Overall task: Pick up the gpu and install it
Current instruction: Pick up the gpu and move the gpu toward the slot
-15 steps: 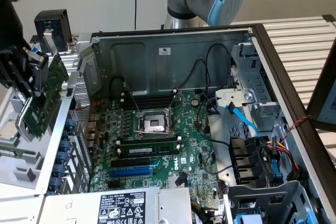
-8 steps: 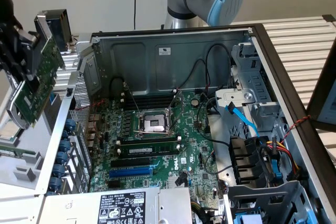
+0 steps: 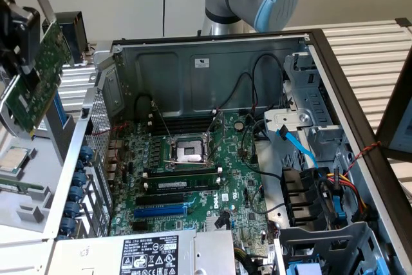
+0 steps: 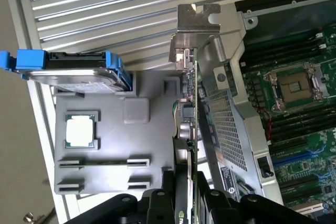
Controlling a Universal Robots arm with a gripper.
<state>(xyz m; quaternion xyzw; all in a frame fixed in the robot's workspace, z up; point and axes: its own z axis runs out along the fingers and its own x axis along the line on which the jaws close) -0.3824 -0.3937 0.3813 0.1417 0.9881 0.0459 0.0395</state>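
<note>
While the open grey metal computer case [image 3: 212,62] lies on its side with its large green motherboard [image 3: 193,178] exposed, the black gripper [image 3: 23,53] hangs outside it at the exterior view's left. Its fingers [image 4: 160,205] are closed narrowly on the gpu [image 3: 40,80], a small rectangular green circuit card with a silver metal end bracket [image 4: 195,27]. The card touches nothing else; it is carried in the air above the slatted aluminium tabletop [image 4: 105,3]. In the wrist view it shows edge-on, one finger against each face, with its long axis running out from the fingers and the bracket at the end farthest from them. In the exterior view the board leans, neither flat nor upright, bracket end uppermost. Beyond the fingers, on one side of the card, sits a grey plastic parts tray [image 4: 105,150] bearing a square silver processor chip [image 4: 80,129], next to a hard drive with blue rails [image 4: 73,69]. On the card's other side stands the case's perforated metal wall [image 4: 220,124], with the motherboard past it. The long blue expansion slot [image 3: 159,210] lies well apart from the fingers, lower and toward the exterior view's right, across that wall. By my judgement the card's long axis is not yet lined up with the slot's.
</note>
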